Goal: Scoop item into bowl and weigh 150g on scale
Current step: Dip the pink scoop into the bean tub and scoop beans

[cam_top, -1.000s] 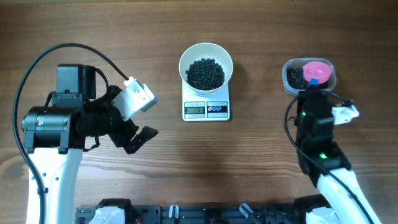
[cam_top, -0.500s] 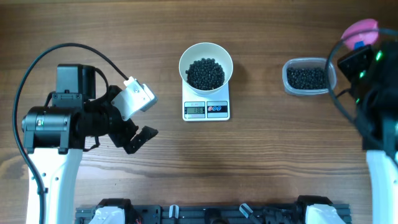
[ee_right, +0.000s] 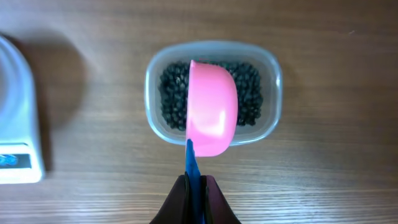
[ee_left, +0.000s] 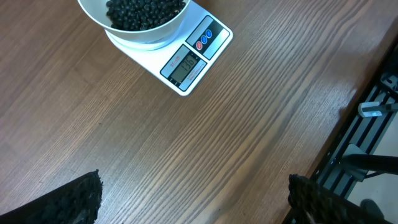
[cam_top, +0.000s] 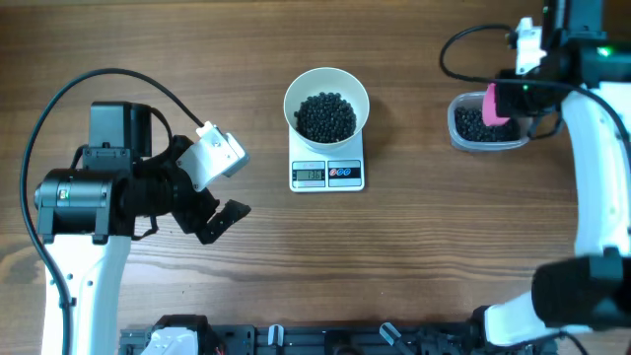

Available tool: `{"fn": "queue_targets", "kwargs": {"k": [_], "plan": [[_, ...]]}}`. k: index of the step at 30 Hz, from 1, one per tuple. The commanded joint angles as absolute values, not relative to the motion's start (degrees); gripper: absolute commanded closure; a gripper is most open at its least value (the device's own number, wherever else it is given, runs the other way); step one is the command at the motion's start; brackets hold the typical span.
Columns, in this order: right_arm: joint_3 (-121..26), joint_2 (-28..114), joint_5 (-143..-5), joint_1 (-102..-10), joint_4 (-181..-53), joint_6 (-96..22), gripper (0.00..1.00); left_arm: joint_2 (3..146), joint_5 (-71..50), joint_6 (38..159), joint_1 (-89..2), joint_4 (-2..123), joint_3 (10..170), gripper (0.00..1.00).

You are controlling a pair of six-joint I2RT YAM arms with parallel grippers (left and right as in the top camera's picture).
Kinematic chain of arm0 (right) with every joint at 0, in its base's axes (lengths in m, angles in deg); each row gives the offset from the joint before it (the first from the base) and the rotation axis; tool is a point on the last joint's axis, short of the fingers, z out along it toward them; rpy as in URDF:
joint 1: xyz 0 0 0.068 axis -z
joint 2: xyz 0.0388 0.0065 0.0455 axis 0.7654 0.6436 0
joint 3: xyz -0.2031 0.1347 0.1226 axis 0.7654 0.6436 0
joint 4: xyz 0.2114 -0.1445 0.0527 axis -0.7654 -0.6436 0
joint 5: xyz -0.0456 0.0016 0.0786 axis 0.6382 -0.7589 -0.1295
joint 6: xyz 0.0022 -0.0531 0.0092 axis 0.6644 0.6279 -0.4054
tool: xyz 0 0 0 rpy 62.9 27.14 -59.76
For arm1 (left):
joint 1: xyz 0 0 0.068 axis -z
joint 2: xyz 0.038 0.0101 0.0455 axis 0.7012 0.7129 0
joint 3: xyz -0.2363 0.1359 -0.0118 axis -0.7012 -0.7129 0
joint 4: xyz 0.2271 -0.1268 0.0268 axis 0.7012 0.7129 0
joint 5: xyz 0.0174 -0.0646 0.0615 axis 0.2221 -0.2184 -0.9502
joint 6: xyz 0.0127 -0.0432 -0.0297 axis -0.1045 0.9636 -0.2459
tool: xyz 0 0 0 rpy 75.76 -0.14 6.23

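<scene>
Wood desk (cam_top: 414, 256): right pincer (ee_right: 194, 182) clamped on scoop (ee_right: 211, 118) over beads (ee_right: 169, 93), right of scale (cam_top: 327, 174); left pincer (ee_left: 196, 194) wide apart, left of scale.

Pink scoop (ee_right: 211, 112) back over tub (ee_right: 275, 87) of beads (ee_right: 171, 93)

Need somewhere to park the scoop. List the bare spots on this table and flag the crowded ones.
Bare wood: between scale and clear tub; the wide strip in front of the scale, right of the open left gripper; behind-left of the bowl. Crowded: over the tub, where the right gripper holds the pink scoop.
</scene>
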State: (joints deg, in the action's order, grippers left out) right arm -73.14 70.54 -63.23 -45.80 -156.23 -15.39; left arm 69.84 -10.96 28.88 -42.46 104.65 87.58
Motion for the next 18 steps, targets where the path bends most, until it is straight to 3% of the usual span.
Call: {"fn": "queue_targets", "kwargs": {"k": [1,18], "plan": [[-73.95,72.81,-59.97,-45.8,-156.27,-9.25,0.95,69.31,-10.46,27.99,-42.94,104.54,88.48,0.0],[-70.65,82.03,-52.22,-46.23,-150.09,-4.77,0.95,69.31,-10.46,27.99,-42.94,104.54,88.48,0.0]]}}
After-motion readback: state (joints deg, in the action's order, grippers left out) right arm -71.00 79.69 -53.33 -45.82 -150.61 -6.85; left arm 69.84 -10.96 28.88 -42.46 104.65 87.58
